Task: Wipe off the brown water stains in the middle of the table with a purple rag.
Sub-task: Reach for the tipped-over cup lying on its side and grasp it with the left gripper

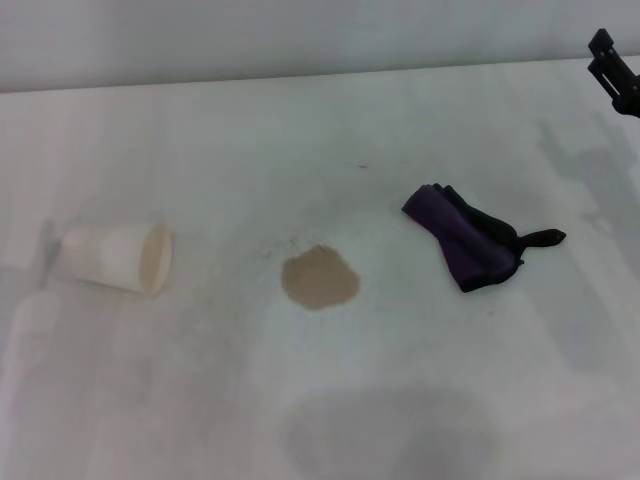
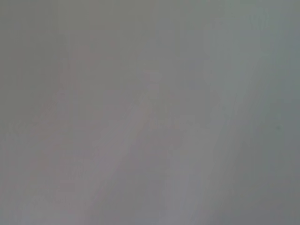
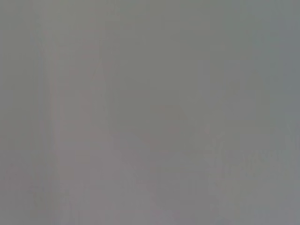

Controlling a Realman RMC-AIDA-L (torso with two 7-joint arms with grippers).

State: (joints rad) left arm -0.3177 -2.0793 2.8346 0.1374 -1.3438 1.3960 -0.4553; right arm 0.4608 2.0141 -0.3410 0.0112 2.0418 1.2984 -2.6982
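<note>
The brown water stain (image 1: 319, 277) is a roundish tan patch in the middle of the white table (image 1: 300, 130). The purple rag (image 1: 466, 238) lies bunched to the right of the stain, its thin black tail pointing right. My right gripper (image 1: 612, 70) shows only as black parts at the far right edge of the head view, well above and behind the rag and apart from it. My left gripper is out of view. Both wrist views show only plain grey surface.
A white paper cup (image 1: 116, 258) lies on its side at the left, its mouth turned toward the stain. A large faint grey shadow (image 1: 390, 435) lies on the table near the front edge.
</note>
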